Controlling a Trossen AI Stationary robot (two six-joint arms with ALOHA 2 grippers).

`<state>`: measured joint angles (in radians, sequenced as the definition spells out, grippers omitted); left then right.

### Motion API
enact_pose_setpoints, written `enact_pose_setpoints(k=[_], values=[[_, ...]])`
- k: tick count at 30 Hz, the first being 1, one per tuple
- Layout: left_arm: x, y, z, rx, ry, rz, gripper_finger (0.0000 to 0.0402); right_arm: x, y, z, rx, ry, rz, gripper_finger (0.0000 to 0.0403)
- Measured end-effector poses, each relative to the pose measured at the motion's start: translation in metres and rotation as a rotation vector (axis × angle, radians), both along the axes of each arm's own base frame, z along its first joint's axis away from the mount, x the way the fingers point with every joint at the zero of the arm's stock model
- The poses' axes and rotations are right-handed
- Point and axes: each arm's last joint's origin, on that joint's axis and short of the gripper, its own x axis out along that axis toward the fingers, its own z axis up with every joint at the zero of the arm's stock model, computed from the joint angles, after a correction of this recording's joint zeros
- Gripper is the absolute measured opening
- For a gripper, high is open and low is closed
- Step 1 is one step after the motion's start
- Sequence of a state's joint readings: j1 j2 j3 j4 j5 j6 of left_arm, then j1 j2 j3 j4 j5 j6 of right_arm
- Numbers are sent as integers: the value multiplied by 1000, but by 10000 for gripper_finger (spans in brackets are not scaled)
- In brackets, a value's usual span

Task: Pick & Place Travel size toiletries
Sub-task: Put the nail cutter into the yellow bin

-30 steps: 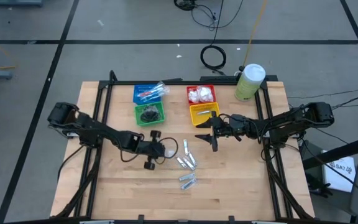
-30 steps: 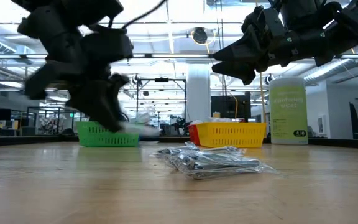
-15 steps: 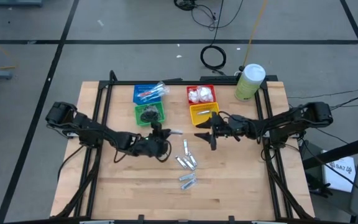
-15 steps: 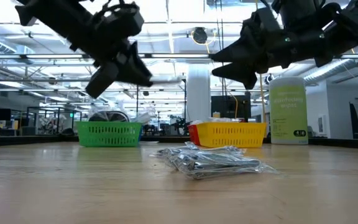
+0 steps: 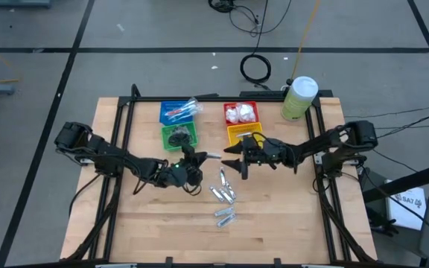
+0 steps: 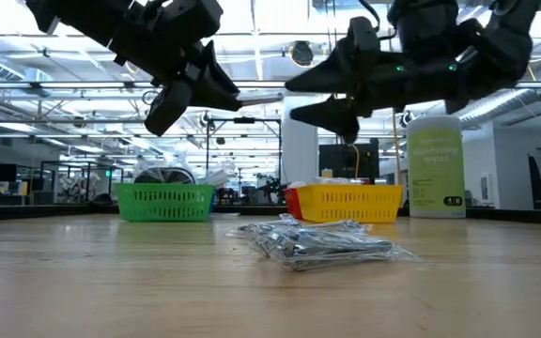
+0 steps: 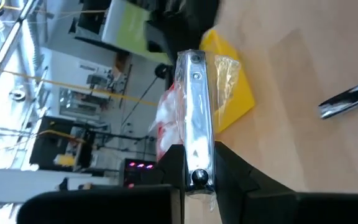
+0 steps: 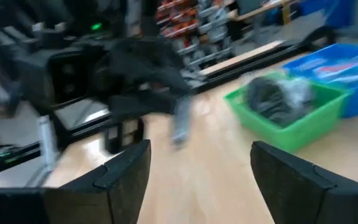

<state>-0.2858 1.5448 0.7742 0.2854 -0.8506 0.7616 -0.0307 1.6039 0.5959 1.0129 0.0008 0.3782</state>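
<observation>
Silver nail clipper lifted off counter, held mid-air between both arms.

Since 1 s ago, left tool (image 5: pixel 199 158) has raised 1 small silver nail clipper from beside the pile; fingers pinch its lower end. Right tool (image 5: pixel 233 165) has swung in close and spread wider, fingers (image 8: pixel 123 171) apart, empty. Prob. a handover toward yellow basket (image 5: pixel 242 133). Nail clipper: slim, shiny, in crinkly clear wrap. Approx. 6 more nail clippers lie on wood counter (image 5: pixel 289 216).
</observation>
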Motion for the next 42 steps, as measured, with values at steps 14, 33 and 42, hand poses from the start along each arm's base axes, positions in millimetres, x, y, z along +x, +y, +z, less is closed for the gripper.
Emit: enact_pose_setpoints(k=[14, 33, 42], values=[[-1, 1, -2, -2, 10, 24, 47, 41, 5, -4, 37, -7, 65, 248], [-1, 1, -1, -14, -3, 24, 40, 43, 4, 1, 31, -63, 59, 157], [-1, 0, -1, -14, -4, 23, 42, 43, 4, 1, 30, -63, 57, 117]])
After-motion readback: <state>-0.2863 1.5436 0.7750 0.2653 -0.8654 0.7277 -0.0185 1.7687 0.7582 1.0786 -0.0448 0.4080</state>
